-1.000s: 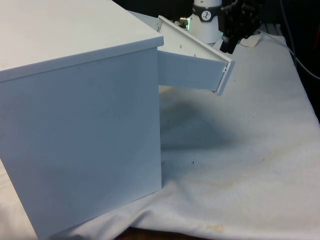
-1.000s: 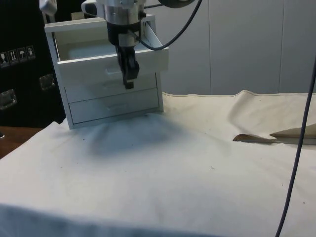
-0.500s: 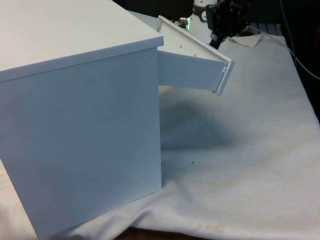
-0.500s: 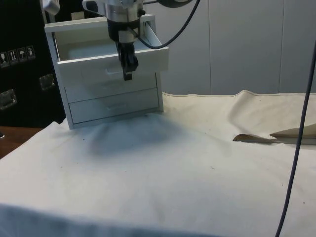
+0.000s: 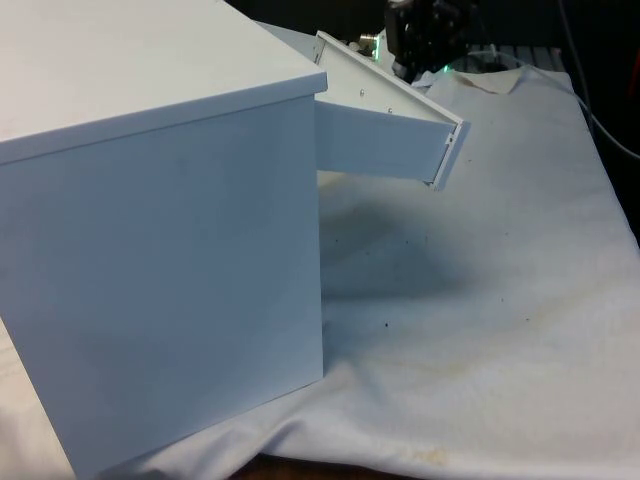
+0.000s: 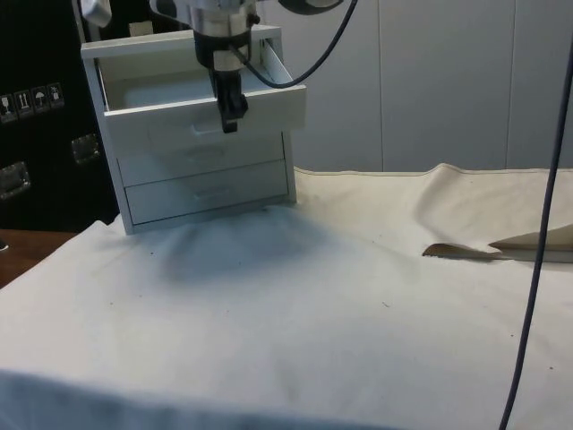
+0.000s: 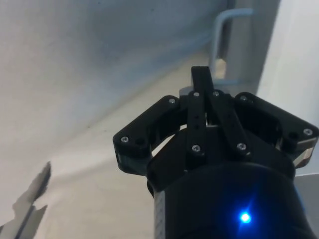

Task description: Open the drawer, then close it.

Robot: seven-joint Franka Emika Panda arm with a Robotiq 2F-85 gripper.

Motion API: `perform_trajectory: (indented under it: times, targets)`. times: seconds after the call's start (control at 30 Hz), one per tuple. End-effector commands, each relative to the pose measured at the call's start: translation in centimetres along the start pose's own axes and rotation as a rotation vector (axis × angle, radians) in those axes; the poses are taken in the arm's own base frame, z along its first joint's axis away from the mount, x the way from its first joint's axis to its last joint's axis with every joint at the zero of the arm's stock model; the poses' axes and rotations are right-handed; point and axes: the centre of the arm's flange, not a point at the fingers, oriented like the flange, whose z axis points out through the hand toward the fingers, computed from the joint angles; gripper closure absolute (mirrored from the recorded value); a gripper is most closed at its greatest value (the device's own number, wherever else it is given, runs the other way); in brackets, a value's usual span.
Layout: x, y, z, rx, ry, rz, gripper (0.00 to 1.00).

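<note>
A lab test bench: cloth-draped table [image 6: 358,296], hanging cable [image 6: 537,251], plain grey cabinets [image 6: 430,81] behind.

gripper [image 6: 229,121] higher, now at drawer [image 6: 201,112] front

A white cloth [image 5: 500,330] is seen spread across the whole table, creased and rumpled at its near edge in the front view. Small dark specks [image 5: 387,323] are scattered over it, and a faint yellowish stain [image 5: 430,455] is picked out close to the near hem. In the side view, a raised fold [image 6: 501,251] is found at the right, with a dark gap under it. Pale cabinet doors [image 6: 430,81] are lined up behind, and a dark panel with small labels [image 6: 31,98] is noted at the far left.
</note>
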Motion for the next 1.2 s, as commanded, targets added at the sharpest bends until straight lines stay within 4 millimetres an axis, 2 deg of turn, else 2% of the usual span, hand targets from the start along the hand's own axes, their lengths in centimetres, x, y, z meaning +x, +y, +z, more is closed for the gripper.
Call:
perform_trajectory:
  times: [0.0, 0.5, 0.53, 0.57, 0.6, 0.8, 0.83, 0.9, 1.07, 1.17]
  targets:
    - [0.1, 0.6, 0.1, -0.022, 0.003, 0.002, 1.00]
    - [-0.2, 3.0, 0.9, -0.089, -0.016, 0.003, 1.00]
    - [-0.2, 3.1, 0.9, -0.090, -0.017, 0.004, 1.00]
    - [-0.2, 2.1, 0.7, -0.063, -0.017, 0.005, 1.00]
    - [-0.2, 3.2, 0.8, -0.095, -0.017, 0.004, 1.00]
    - [-0.2, 4.1, 0.2, -0.115, -0.021, 0.007, 1.00]
    - [-0.2, 3.5, 0.3, -0.096, -0.016, 0.004, 1.00]
    - [-0.1, 4.4, -0.1, -0.120, -0.022, 0.010, 1.00]
    - [0.0, 4.7, -0.5, -0.117, -0.024, 0.016, 1.00]
    - [0.1, 5.5, -0.9, -0.139, -0.026, 0.020, 1.00]
